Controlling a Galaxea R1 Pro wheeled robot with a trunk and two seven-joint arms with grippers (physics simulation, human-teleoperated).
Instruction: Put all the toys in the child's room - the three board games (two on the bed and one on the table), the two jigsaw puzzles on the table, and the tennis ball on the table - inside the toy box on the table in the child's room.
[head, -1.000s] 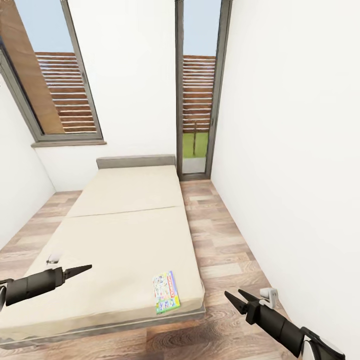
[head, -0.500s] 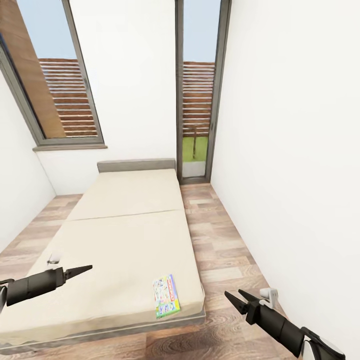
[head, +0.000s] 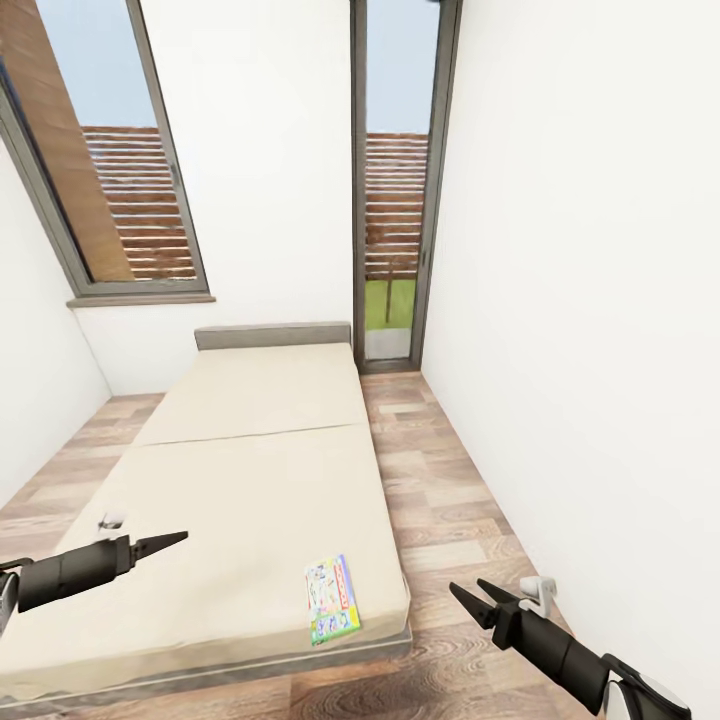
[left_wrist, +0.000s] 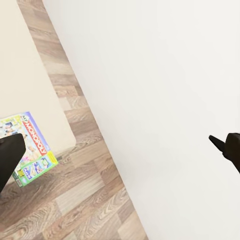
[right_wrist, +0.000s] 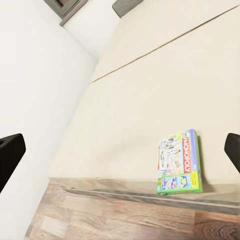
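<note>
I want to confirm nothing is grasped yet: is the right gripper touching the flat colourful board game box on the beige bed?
Apart. In the head view the right gripper hangs over wood floor, clear of the board game box.

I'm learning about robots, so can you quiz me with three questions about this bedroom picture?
1. True or false: the board game lies on the floor.
2. What does the board game rest on: A the bed, B a chair, C a windowsill?
3. Which gripper is nearer the wall at the head view's right?

Key:
1. False, it lies flat near the mattress's foot corner.
2. A.
3. The right gripper, open over the wood floor; the left gripper hovers over the mattress.
</note>
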